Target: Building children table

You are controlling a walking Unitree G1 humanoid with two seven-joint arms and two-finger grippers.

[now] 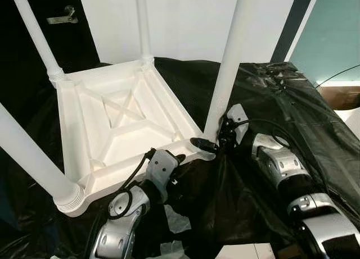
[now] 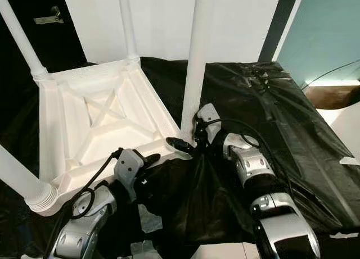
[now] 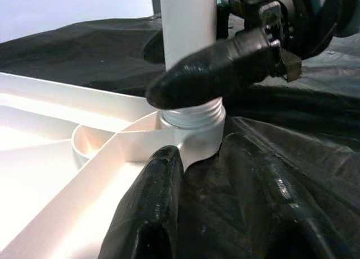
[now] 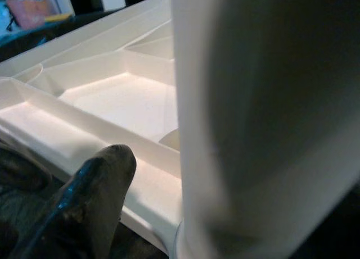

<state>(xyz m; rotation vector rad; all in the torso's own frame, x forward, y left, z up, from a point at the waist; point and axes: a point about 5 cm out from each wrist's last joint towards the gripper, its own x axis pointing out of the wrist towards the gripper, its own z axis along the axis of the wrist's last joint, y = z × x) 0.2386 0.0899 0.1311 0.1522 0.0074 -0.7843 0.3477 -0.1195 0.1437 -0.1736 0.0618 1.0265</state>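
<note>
We have the children's table top (image 1: 121, 132) lying upside down on black plastic sheeting (image 1: 281, 113), its ribbed underside facing up and four white legs standing in the corner sockets. The leg (image 1: 228, 68) at the corner toward four o'clock is the one at hand: our right tool (image 1: 209, 145) sits at its base, one black finger (image 3: 214, 73) lying across the leg just above the threaded collar (image 3: 194, 116), and from the right wrist view the leg sits between the fingers, so we judge the tool open around it, though we cannot see whether the far finger touches it. Our left tool (image 3: 219, 214) rests at the table's near edge, toward six o'clock, fingers moderately spread and holding nothing, their tips just beside the corner socket (image 3: 191, 144) as if bracing it. Threads are visible above the socket, so we judge this leg not fully screwed home. The risks we see: turning the leg while it leans could cross the threads; the table top could spin or slide on the slick sheeting if the left tool does not hold it; and loose folds of plastic by the corner could be caught under the collar or between the fingers.
</note>
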